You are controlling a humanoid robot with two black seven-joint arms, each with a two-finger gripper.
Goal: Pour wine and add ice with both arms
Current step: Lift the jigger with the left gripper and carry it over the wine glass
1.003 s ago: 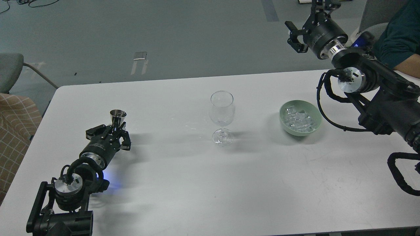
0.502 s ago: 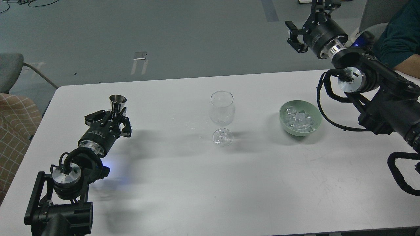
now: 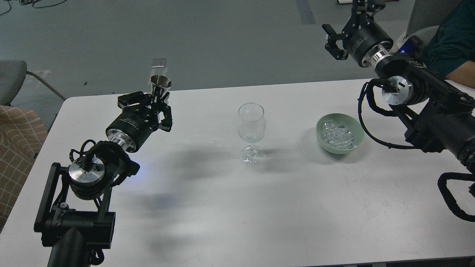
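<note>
An empty clear wine glass (image 3: 251, 128) stands upright mid-table. A pale green bowl (image 3: 319, 134) to its right holds several clear ice cubes (image 3: 338, 134). My left gripper (image 3: 156, 107) is shut on a small steel jigger cup (image 3: 160, 84), held upright above the table, left of the glass. My right gripper (image 3: 349, 22) is raised high past the table's far edge, above and behind the bowl, fingers spread and empty.
The white table (image 3: 237, 207) reaches the front edge. A person in a teal sleeve (image 3: 451, 40) sits at the far right. A grey chair (image 3: 11, 79) and a checked cushion (image 3: 16, 148) stand left of the table.
My left arm has lifted the jigger off the table and carried it up and to the right, toward the glass. The right arm has hardly moved.
</note>
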